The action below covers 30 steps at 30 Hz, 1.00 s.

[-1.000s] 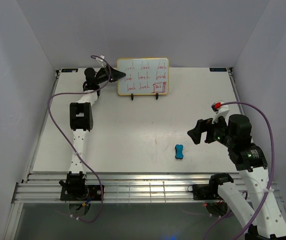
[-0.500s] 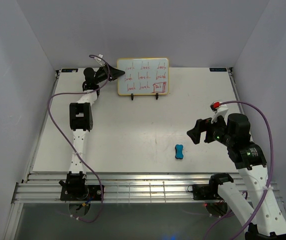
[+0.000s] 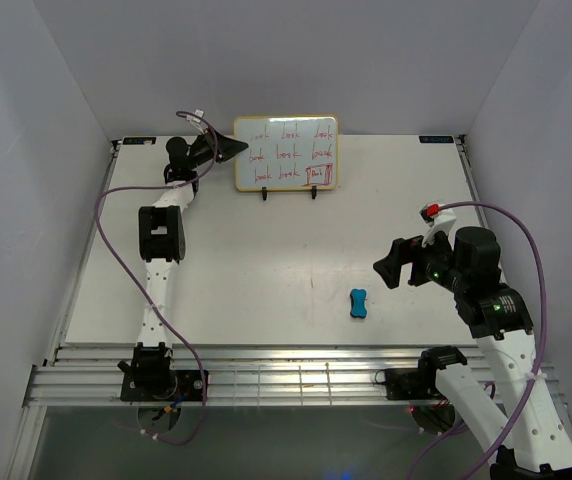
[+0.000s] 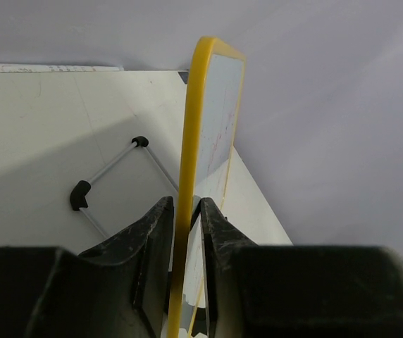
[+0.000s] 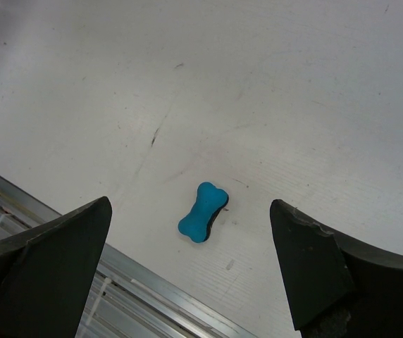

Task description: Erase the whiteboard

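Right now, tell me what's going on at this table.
The left gripper is closing on the left edge of the whiteboard, which stands on its wire easel at the far side of the table, its face covered in red handwriting. The right gripper hangs open above the blue eraser, which lies untouched near the table's front edge. Nothing is wiped yet.

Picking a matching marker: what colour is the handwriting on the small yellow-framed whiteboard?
Red, on the small yellow-framed whiteboard; best seen in the top external view.
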Each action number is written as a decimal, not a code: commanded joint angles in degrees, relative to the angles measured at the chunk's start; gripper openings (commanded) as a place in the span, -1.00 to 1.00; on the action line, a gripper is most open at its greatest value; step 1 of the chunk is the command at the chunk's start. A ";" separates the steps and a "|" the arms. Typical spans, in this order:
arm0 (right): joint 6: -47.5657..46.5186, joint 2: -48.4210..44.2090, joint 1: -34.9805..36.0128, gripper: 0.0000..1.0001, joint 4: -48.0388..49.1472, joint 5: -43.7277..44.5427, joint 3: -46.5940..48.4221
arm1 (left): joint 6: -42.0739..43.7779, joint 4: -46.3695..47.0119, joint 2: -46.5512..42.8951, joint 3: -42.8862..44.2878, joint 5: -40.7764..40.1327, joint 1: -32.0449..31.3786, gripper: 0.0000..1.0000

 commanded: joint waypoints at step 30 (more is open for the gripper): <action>-0.32 -0.81 -0.17 0.99 1.40 -1.09 -0.29 | -13.00 20.78 -2.28 -4.90 -6.05 -0.12 -1.00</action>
